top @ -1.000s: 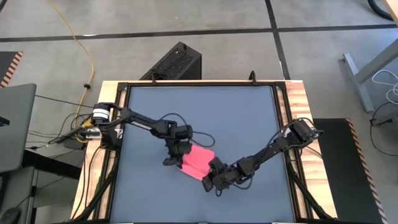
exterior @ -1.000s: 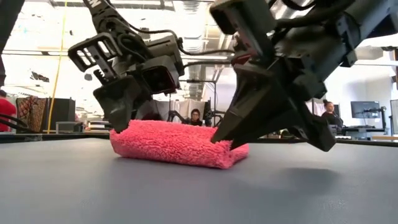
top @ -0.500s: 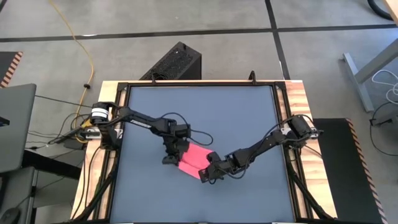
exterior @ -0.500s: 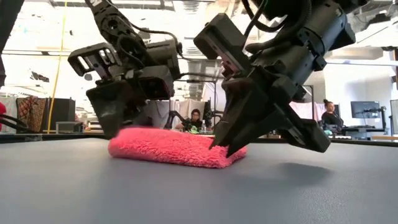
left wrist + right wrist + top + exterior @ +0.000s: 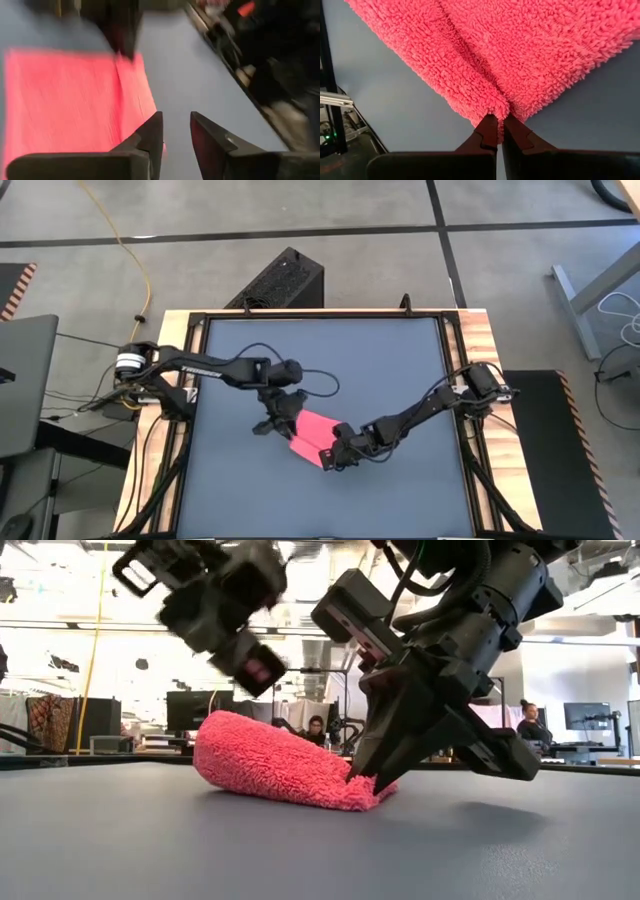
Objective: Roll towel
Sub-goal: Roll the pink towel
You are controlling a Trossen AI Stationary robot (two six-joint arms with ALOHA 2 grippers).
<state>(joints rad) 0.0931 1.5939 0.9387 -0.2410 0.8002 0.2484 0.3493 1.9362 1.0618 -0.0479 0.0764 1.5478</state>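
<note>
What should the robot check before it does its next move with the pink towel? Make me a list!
1. Towel on the table, away from the edges: ok.
2. Right gripper shut on the towel's edge: ok, a fold of cloth sits pinched at its tips.
3. Left gripper free of the towel: ok, its jaws stand apart with nothing between them, lifted above the cloth.
4. Towel rolled up: not ok, it is a thick folded bundle, raised at one end, not a neat roll.
5. Arms clear of each other: cannot tell, both work close together over the towel.
</note>
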